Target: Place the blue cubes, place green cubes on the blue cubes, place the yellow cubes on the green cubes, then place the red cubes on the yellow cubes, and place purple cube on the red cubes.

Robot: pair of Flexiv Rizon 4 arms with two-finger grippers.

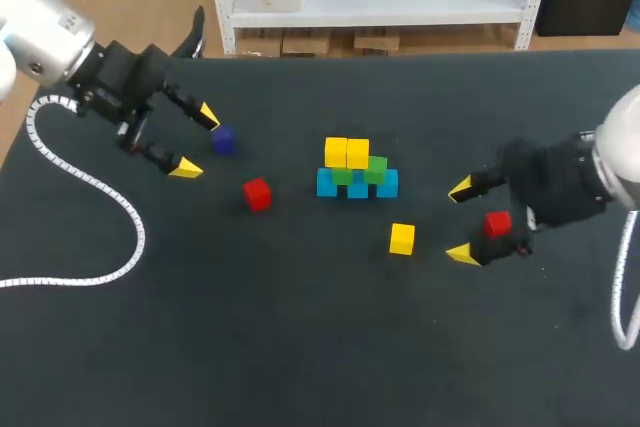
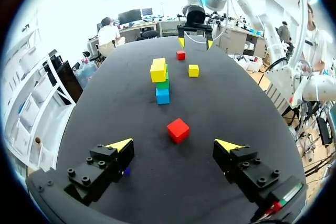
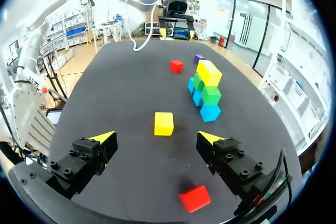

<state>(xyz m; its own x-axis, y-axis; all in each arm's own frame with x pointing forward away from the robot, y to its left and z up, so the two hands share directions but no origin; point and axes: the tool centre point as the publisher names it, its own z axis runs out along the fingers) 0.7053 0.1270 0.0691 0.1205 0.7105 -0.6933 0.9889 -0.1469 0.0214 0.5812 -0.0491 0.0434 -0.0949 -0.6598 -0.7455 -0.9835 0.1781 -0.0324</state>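
Left gripper (image 1: 196,142) and right gripper (image 1: 461,222) are well above the table, both wide open and holding nothing; counted: three blue cubes (image 1: 326,183), two green cubes (image 1: 375,169), three yellow cubes (image 1: 347,152), two red cubes (image 1: 257,193), one purple cube (image 1: 223,139).

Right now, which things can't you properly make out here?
Purple cube: left wrist view, nearly all hidden behind the left hand's finger.
Blue cubes: left wrist view, seen end-on, so the nearest hides the rest.
Middle blue cube: head view, partly covered by the green cubes.
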